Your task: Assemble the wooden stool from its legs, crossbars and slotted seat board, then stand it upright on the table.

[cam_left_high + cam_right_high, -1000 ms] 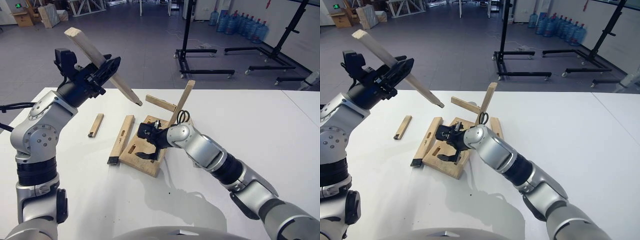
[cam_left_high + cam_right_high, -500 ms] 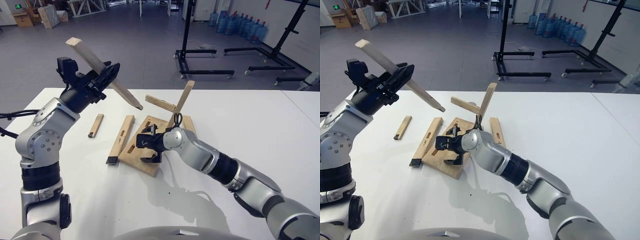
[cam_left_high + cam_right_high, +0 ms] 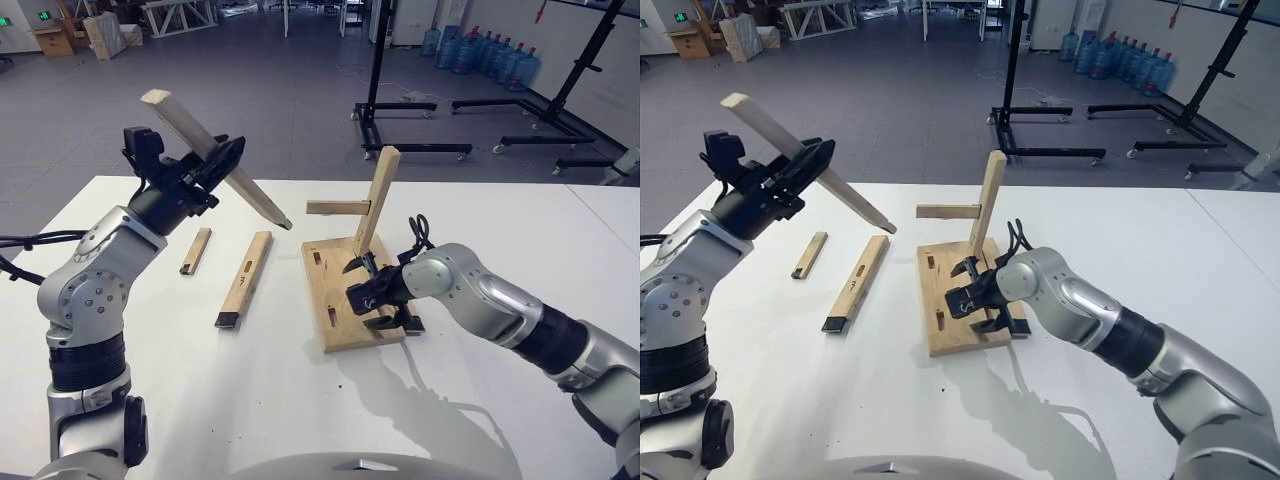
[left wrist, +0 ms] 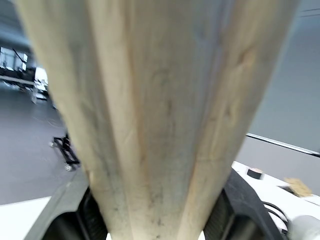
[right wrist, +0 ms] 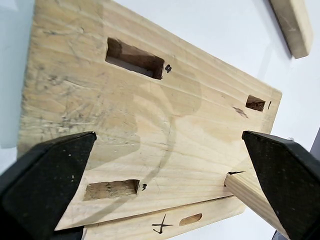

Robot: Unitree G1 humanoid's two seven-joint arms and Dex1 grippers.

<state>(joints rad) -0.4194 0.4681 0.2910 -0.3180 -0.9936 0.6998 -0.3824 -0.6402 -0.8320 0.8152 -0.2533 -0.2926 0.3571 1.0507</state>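
Left claw (image 3: 214, 166): clamped on a long pale wooden leg (image 3: 180, 115), held aloft and tilted, lower end slanting down toward the right claw.

Right claw (image 3: 368, 294): fingers spread wide, gripping nothing, low over the flat slotted wooden seat board (image 3: 333, 300) on the white table (image 3: 480, 230).

Just behind this claw, an upright wooden leg (image 3: 378, 195) stands in the board, a short crossbar (image 3: 338, 208) jutting from it.

Between the claws, on the table: a slotted loose leg (image 3: 245, 275) and a small wooden bar (image 3: 195, 250).
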